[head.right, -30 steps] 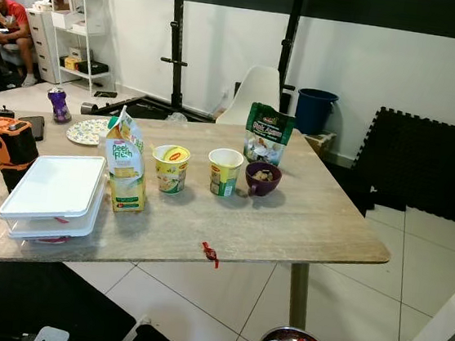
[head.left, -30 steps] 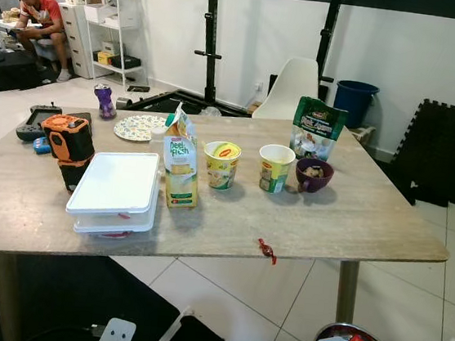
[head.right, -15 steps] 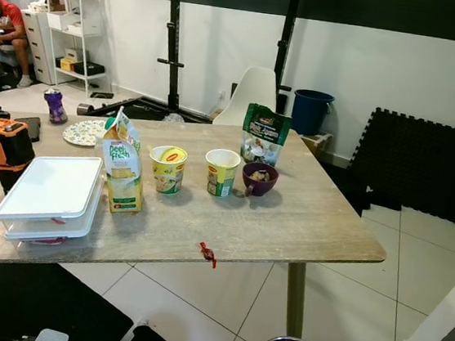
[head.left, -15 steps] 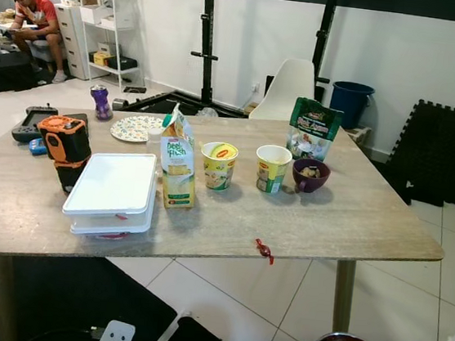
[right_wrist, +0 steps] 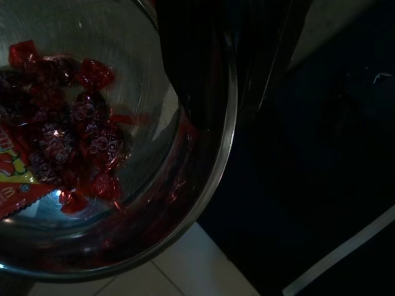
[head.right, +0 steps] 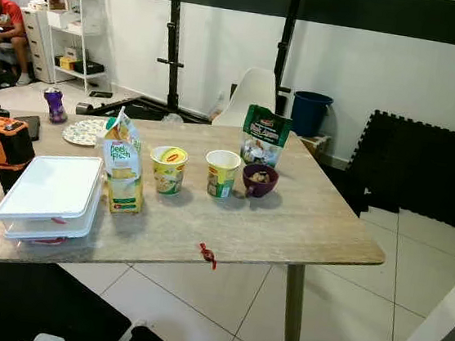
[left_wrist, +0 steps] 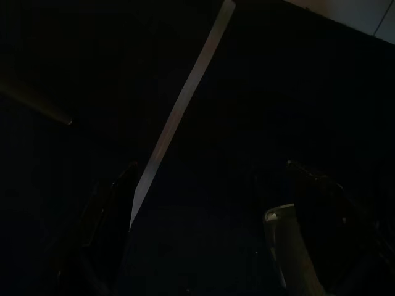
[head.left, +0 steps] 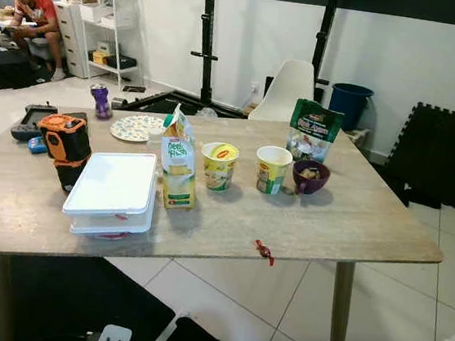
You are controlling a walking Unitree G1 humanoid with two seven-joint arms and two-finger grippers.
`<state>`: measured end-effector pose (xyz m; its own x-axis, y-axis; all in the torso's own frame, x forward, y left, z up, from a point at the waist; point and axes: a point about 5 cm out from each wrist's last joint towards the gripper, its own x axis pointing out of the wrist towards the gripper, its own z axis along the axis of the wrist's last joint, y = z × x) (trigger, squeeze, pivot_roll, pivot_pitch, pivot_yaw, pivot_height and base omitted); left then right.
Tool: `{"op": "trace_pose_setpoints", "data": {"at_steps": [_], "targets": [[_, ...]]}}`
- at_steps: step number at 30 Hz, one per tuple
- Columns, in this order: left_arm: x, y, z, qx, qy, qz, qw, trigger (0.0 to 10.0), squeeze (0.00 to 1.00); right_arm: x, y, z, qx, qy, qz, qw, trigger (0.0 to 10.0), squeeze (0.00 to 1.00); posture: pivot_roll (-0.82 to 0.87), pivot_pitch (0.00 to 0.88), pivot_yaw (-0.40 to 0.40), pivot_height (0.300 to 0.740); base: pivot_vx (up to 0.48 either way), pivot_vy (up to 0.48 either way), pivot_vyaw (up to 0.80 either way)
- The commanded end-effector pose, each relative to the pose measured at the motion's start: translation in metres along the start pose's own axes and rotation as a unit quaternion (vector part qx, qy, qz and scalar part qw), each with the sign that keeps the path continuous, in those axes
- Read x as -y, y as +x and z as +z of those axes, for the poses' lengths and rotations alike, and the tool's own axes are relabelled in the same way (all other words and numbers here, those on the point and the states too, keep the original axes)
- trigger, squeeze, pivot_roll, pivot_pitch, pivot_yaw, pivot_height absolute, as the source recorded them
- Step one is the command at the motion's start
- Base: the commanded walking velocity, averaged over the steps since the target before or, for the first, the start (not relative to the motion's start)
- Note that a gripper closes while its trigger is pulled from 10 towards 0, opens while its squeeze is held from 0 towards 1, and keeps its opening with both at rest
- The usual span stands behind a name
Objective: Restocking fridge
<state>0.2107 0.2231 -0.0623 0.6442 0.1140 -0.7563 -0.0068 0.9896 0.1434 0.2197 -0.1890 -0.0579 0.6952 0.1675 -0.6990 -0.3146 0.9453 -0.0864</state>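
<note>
Facing the table (head.left: pixel 353 226), arms low.
My right gripper (right_wrist: pixel 228 74) clamps the steel bowl (right_wrist: pixel 203 203) rim below it; left gripper's (left_wrist: pixel 203 240) opening I cannot tell.

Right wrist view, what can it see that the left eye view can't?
Right wrist view: a close look inside the bowl, with a heap of red sweets, and the right gripper clamped over the rim.

Left eye view: the table with a carton, two cups, a white box, and a person sitting far off.

Both: the bowl with red wrappers in it, and the tiled floor.
</note>
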Motion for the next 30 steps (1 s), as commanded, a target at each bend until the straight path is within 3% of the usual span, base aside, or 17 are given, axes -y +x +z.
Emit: {"op": "trace_pose_setpoints", "data": {"at_steps": [1,13,25,30], "targets": [[0.003,-0.001,-0.007,-0.011,-0.001,-0.004,1.000,10.0,0.00,0.002,-0.001,-0.002,-0.007,0.016,-0.010,1.000,10.0,0.00,-0.05,0.069,-0.003,0.740,0.000,0.000,0.00],[0.004,-0.001,-0.005,-0.006,-0.003,-0.003,1.000,10.0,0.00,0.003,-0.003,-0.009,-0.019,0.021,-0.013,0.999,10.0,0.00,-0.06,0.073,0.003,0.740,0.000,0.000,0.00],[0.006,0.000,-0.003,-0.001,0.007,-0.009,1.000,10.0,0.00,0.010,-0.006,-0.015,-0.017,0.090,-0.048,0.995,10.0,0.00,-0.05,0.074,-0.002,0.740,0.000,0.000,0.00],[0.001,0.000,-0.001,0.000,0.005,-0.002,1.000,10.0,0.00,0.009,-0.006,-0.016,-0.020,0.091,-0.048,0.994,10.0,0.00,-0.05,0.084,0.018,0.740,0.000,0.000,0.00]]}}
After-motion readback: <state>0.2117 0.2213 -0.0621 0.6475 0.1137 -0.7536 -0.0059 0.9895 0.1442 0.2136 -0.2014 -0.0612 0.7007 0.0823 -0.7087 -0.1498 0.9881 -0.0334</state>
